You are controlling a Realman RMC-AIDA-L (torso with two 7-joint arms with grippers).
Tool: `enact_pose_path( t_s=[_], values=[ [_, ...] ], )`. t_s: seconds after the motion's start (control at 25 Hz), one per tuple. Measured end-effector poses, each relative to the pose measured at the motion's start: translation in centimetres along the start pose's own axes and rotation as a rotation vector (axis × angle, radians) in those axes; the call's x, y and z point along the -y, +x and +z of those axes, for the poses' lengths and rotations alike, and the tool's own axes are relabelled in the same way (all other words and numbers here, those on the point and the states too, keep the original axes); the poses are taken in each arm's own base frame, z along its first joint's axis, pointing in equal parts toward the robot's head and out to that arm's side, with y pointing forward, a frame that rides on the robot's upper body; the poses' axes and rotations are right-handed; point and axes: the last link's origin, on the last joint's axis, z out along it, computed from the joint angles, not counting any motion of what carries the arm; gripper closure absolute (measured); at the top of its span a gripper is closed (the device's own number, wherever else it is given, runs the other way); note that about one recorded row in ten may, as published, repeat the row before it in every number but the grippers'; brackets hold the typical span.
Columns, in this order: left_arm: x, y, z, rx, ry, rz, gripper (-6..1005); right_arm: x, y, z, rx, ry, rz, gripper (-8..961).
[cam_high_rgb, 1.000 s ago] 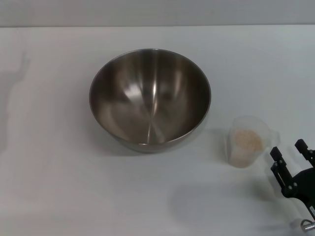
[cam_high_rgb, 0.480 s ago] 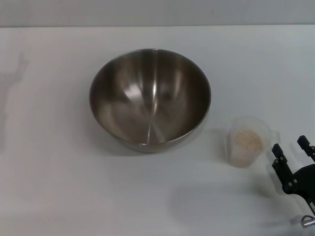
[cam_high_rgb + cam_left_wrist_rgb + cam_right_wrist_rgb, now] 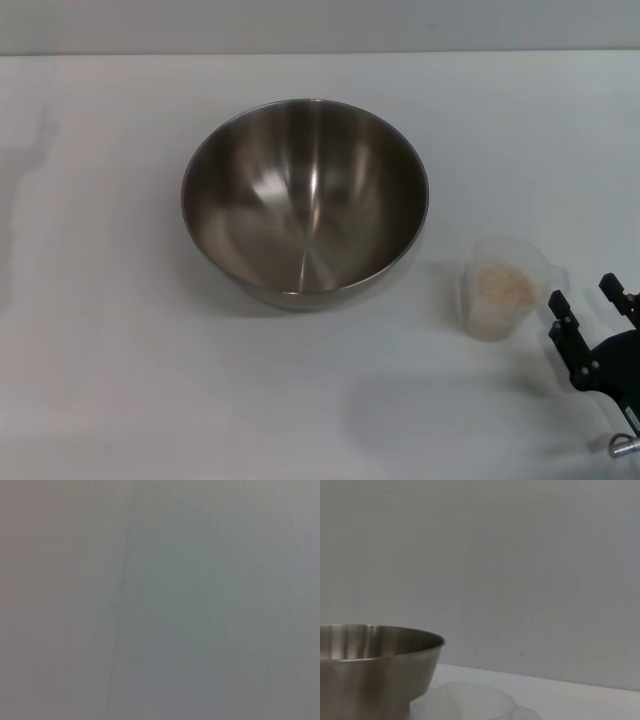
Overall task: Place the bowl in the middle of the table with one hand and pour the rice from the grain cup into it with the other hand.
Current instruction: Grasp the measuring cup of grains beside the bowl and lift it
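The steel bowl [image 3: 305,200] stands empty on the white table [image 3: 110,380], about the middle. The clear grain cup [image 3: 503,287] stands upright to the bowl's right, with beige rice [image 3: 504,284] in it. My right gripper [image 3: 592,302] is open and empty, just right of the cup, near its handle, not touching it. The right wrist view shows the bowl's side [image 3: 370,675] and the cup's rim [image 3: 465,702]. My left gripper is out of view; the left wrist view shows only a plain grey surface.
A grey wall [image 3: 320,25] rises behind the table's far edge. A faint shadow of the left arm lies on the table at far left [image 3: 25,190].
My right gripper has shifted slightly, staying beside the cup. The bowl and cup have not moved. The shadow at far left looks much the same.
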Motion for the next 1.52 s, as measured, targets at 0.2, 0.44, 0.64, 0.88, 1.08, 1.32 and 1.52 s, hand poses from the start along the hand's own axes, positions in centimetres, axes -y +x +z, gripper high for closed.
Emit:
enact_pose_path(
  t_s=[0.2,0.44,0.64,0.88,1.08,1.32,1.52],
  values=[
    [0.1,0.0,0.0,-0.002,0.006,0.000,193,0.1,-0.1,0.3,0.004,0.001,-0.010,391],
    [0.1,0.0,0.0,-0.003,0.008,0.000,192,0.6,-0.2,0.7,0.012,0.014,-0.019,391],
    [0.2,0.1,0.0,-0.005,0.011,0.004,192,0.7,-0.3,1.0,0.013,0.012,-0.025,390],
    [0.4,0.2,0.2,-0.010,0.018,0.005,193,0.6,-0.2,1.7,0.003,-0.002,-0.028,390],
    [0.5,0.2,0.2,-0.009,0.018,0.009,193,0.6,-0.2,2.0,0.002,-0.005,-0.029,390],
    [0.5,0.2,0.1,-0.008,0.019,0.009,192,0.8,-0.3,2.2,0.005,0.005,-0.031,391],
    [0.5,0.2,0.0,-0.007,0.021,0.005,193,1.0,-0.3,2.4,0.007,0.002,-0.039,391]
  ],
)
